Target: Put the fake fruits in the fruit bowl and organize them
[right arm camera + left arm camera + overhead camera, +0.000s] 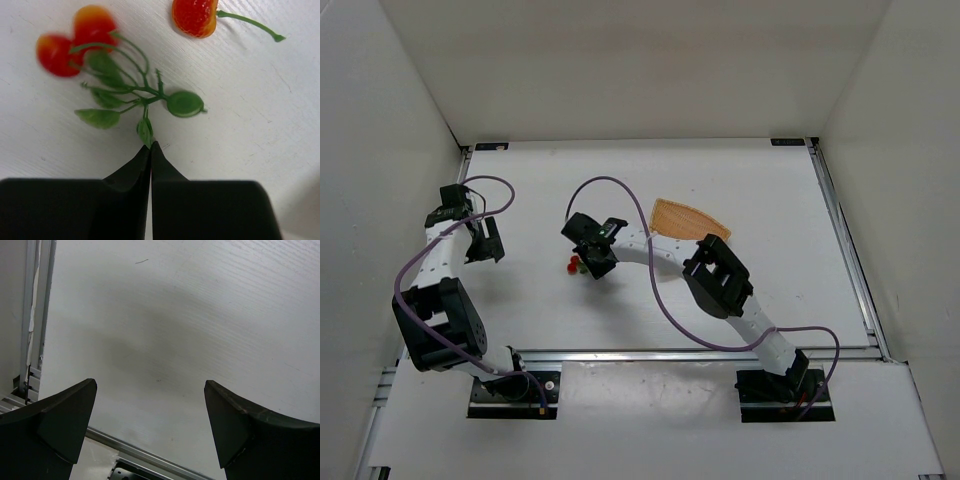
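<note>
At the right gripper's [150,145] tips, the jaws are clenched together on the bottom leaf of the cluster [145,92]. Its two red-orange balls lie just beyond on the table [250,130]. The single fruit [195,17] lies near them, apart, stem pointing away. The step in hand looks like the grasp of the cluster. Next comes a lift and a carry to the fruit bowl [690,218], which sits well apart beyond the right forearm, then a release inside its rim. So thin a hold may slip. The left gripper [150,383] hangs spread wide over bare table. Count: three balls, one bowl with no fruit showing in it.
</note>
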